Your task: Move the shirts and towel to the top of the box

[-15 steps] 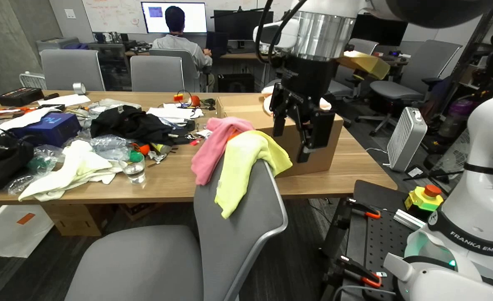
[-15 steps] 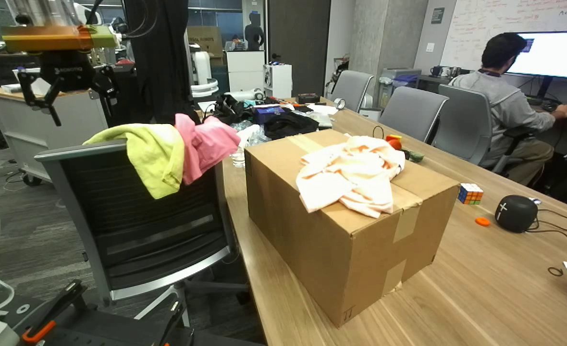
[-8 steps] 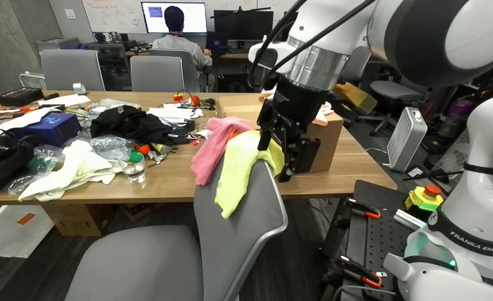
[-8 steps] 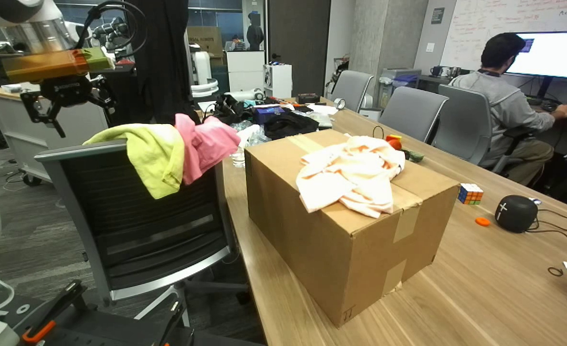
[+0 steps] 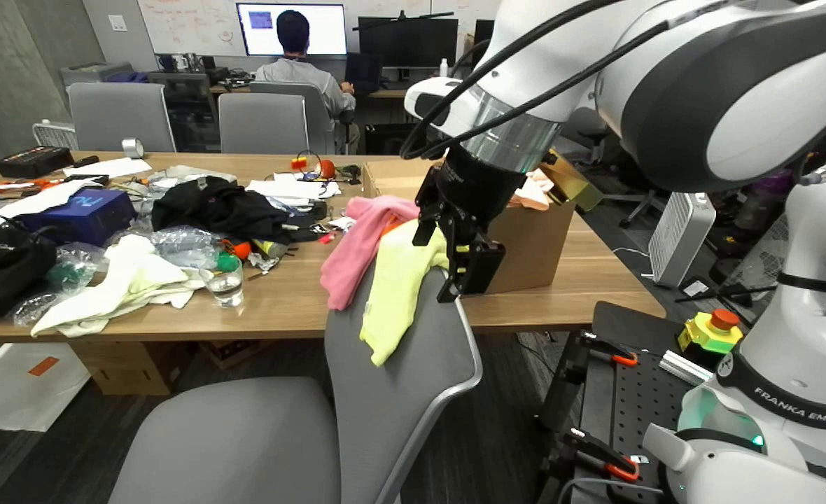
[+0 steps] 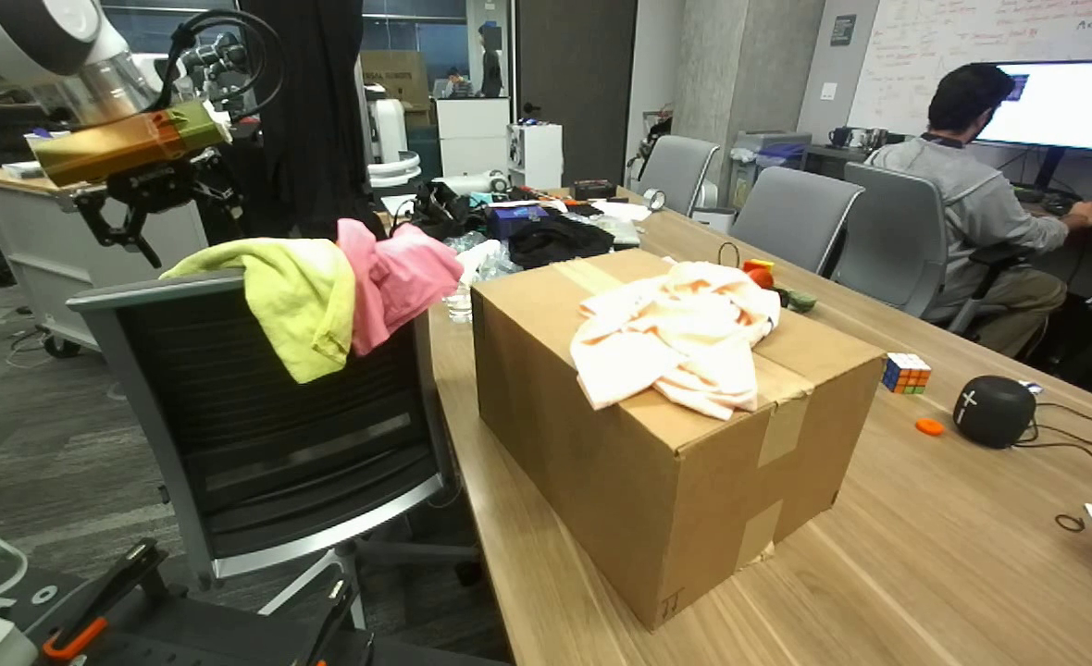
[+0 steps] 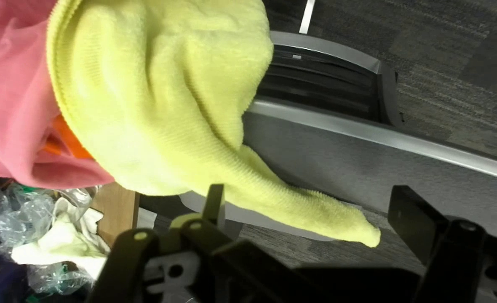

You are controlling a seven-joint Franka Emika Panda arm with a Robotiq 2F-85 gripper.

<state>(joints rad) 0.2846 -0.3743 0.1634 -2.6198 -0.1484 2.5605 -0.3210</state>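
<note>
A fuzzy yellow towel hangs over the grey chair back, also in an exterior view and the wrist view. A pink shirt lies beside it, also in an exterior view and the wrist view. A peach shirt rests crumpled on top of the closed cardboard box. My gripper is open and empty by the towel, tilted. In the wrist view the towel's narrow hanging end appears between the fingertips; whether they touch it I cannot tell.
The chair stands against the table edge. A glass of water, a pale cloth, a black cloth and clutter lie on the table. A speaker and a puzzle cube are beyond the box.
My gripper has moved down and tilted, shifting toward the chair back and the yellow towel. The towel, both shirts and the box have not visibly moved.
</note>
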